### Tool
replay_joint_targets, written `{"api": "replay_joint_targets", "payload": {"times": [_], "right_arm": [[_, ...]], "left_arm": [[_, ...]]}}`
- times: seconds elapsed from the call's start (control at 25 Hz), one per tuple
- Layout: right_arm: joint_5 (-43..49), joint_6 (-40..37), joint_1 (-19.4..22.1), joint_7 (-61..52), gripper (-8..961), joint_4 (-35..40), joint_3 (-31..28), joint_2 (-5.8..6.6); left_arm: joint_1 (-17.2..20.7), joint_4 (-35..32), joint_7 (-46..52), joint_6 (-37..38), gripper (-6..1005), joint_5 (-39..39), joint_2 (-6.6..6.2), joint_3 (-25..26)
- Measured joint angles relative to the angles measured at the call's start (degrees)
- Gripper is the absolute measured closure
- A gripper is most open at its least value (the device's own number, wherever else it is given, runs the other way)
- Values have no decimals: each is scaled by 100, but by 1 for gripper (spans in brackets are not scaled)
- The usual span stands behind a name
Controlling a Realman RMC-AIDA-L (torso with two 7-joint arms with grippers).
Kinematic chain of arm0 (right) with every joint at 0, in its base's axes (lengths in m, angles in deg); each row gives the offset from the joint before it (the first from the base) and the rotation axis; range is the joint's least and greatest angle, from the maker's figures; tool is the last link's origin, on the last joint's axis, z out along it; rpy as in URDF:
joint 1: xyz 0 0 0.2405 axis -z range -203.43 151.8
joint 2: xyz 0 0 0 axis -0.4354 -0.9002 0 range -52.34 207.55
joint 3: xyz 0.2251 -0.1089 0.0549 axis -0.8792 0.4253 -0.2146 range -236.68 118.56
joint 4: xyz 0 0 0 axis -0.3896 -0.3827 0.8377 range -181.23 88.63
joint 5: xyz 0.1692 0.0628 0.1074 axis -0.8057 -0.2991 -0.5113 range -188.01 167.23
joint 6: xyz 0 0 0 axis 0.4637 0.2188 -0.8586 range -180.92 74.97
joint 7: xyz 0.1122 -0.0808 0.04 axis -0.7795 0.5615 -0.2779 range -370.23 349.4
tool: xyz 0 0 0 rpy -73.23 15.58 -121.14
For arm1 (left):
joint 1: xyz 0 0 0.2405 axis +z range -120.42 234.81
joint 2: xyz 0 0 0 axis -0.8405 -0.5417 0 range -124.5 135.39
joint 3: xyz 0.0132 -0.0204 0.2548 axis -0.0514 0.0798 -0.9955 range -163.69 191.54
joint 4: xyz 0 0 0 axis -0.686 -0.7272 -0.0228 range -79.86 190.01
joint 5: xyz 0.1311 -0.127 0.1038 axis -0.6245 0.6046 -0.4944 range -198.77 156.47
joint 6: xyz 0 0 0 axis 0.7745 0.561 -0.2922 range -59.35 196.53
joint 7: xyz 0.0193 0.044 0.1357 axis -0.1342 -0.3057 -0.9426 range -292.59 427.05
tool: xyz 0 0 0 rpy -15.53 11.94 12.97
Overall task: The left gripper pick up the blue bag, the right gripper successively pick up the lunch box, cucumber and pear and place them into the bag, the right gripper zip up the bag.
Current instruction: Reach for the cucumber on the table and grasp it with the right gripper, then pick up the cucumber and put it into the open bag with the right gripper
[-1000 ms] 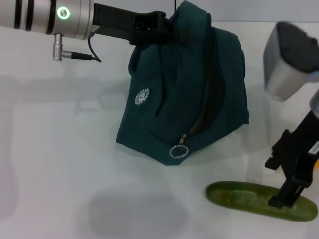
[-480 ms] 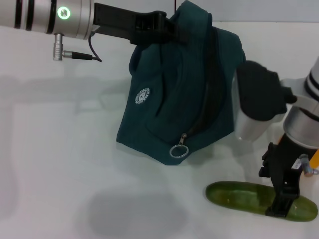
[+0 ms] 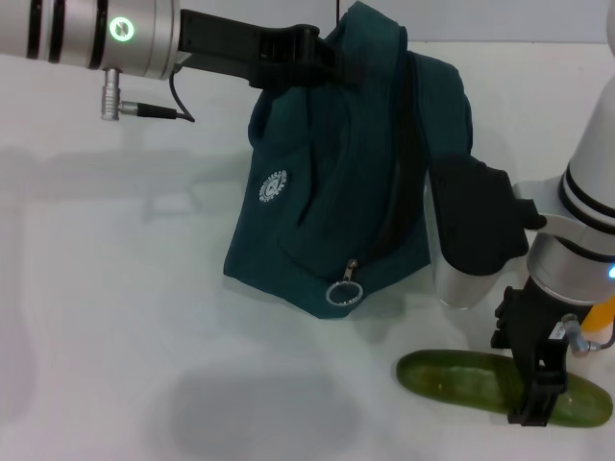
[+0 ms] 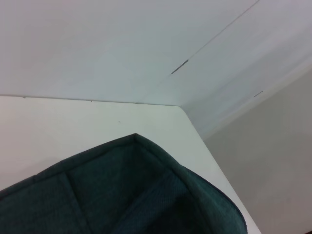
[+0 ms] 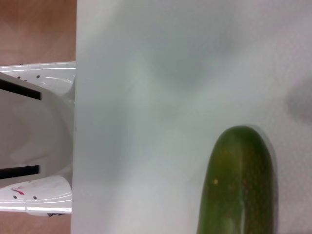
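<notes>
White tabletop (image 3: 115, 317) all around, with a plain pale wall behind it in the left wrist cam. From my seat the head cam shows the blue bag (image 3: 346, 182) standing up near the middle of the table, more of a dark teal really, with a small round white logo (image 3: 274, 185) on its side and the silver zipper ring (image 3: 344, 291) hanging low at the front corner. The zipper runs open up the side.

The left gripper (image 3: 298, 53) comes in from the upper left and its jaws are clamped on the top edge of the bag, holding it upright. The green light (image 3: 120, 28) on that arm is lit. The left wrist cam just looks out over the bag's top edge toward the pale wall.

The cucumber (image 3: 461, 379) lies flat on the table in front of the bag toward the right, well apart from it. The right gripper (image 3: 536, 408) is down on the cucumber's right half, fingers pointing at the table. Its jaws are wide apart, but I can't tell whether they've closed on it. The right wrist cam catches one rounded end of the cucumber (image 5: 239, 185) resting on the white surface.
</notes>
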Motion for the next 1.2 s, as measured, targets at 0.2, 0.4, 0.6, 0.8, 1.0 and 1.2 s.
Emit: {"api": "replay_joint_targets", "payload": {"times": [0.2, 0.4, 0.6, 0.8, 1.0, 1.2], "right_arm": [[-3, 26, -3, -2, 198, -8, 23, 0], [35, 35, -12, -3, 216, -64, 76, 0], [55, 32, -86, -3, 368, -307, 90, 0], [130, 26, -75, -3, 406, -315, 65, 0], [183, 30, 25, 1, 410, -301, -75, 0], [106, -202, 202, 181, 415, -249, -830, 23]], "left_arm": [[1, 0, -5, 0, 933, -1, 0, 0], [1, 0, -9, 0, 933, -1, 0, 0], [-2, -6, -9, 0, 933, -2, 0, 0], [5, -5, -7, 0, 933, -1, -5, 0], [4, -6, 7, 0, 933, -1, -1, -1], [8, 0, 2, 0, 933, -1, -7, -1]]}}
